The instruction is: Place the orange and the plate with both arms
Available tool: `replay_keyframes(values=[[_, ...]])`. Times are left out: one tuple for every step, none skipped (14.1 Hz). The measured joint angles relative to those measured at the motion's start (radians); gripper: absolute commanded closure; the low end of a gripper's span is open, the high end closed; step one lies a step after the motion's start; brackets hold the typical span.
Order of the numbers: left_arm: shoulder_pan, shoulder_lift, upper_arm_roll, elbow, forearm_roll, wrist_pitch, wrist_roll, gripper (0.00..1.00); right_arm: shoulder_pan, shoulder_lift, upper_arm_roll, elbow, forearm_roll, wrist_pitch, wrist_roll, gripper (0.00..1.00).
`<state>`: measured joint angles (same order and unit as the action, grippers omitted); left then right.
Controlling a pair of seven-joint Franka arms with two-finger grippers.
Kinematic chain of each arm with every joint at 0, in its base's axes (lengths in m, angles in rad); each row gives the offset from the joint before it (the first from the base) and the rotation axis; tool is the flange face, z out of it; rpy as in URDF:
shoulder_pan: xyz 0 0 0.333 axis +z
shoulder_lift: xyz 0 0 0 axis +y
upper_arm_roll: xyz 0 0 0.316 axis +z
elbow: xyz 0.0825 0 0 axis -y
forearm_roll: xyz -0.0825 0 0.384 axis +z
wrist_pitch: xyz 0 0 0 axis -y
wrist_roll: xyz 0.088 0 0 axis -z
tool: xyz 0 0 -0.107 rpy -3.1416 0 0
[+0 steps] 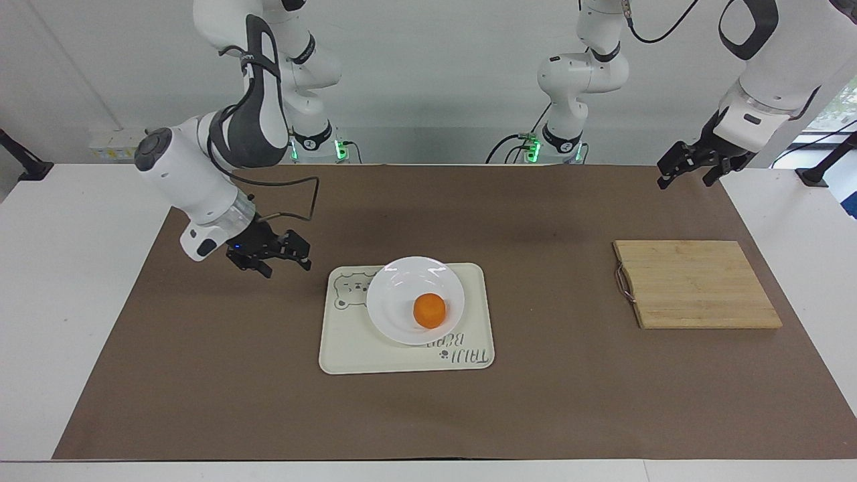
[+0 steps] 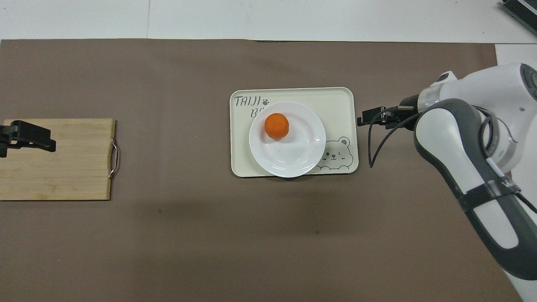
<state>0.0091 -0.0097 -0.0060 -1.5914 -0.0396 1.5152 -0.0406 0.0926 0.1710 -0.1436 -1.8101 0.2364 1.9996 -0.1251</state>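
The white plate point(image 1: 402, 294) lies on the cream bear tray point(image 1: 375, 358) in the middle of the brown mat. The orange point(image 1: 429, 310) sits in the plate, on the part farther from the robots. In the overhead view the plate point(image 2: 293, 157), the orange point(image 2: 277, 126) and the tray point(image 2: 335, 96) show the same. My right gripper point(image 1: 291, 264) is open and empty, raised over the mat beside the tray toward the right arm's end; it also shows in the overhead view point(image 2: 361, 120). My left gripper point(image 1: 684, 181) waits open and raised over the end of the wooden board in the overhead view point(image 2: 25, 138).
A wooden cutting board point(image 1: 696, 284) with a metal handle lies flat toward the left arm's end of the table, also in the overhead view point(image 2: 63, 167). The brown mat point(image 1: 201, 402) covers most of the white table.
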Motion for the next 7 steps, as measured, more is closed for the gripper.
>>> replay_keyframes(values=[[0.000, 0.000, 0.000, 0.000, 0.000, 0.000, 0.000, 0.00, -0.004, -0.018, 0.000, 0.000, -0.050, -0.011, 0.021, 0.00], [0.000, 0.000, 0.000, 0.000, 0.000, 0.000, 0.000, 0.00, -0.005, -0.038, -0.001, 0.001, -0.082, -0.029, 0.037, 0.00], [0.000, 0.000, 0.000, 0.000, 0.000, 0.000, 0.000, 0.00, -0.007, -0.062, -0.001, 0.001, -0.099, -0.045, 0.048, 0.00], [0.000, 0.000, 0.000, 0.000, 0.000, 0.000, 0.000, 0.00, -0.013, -0.085, -0.002, 0.003, -0.107, -0.058, 0.056, 0.00], [0.000, 0.000, 0.000, 0.000, 0.000, 0.000, 0.000, 0.00, -0.025, -0.108, -0.003, 0.009, -0.109, -0.084, 0.056, 0.00], [0.000, 0.000, 0.000, 0.000, 0.000, 0.000, 0.000, 0.00, -0.034, -0.126, -0.003, 0.025, -0.109, -0.123, 0.056, 0.00], [0.000, 0.000, 0.000, 0.000, 0.000, 0.000, 0.000, 0.00, -0.042, -0.141, -0.005, 0.053, -0.109, -0.177, 0.059, 0.00]])
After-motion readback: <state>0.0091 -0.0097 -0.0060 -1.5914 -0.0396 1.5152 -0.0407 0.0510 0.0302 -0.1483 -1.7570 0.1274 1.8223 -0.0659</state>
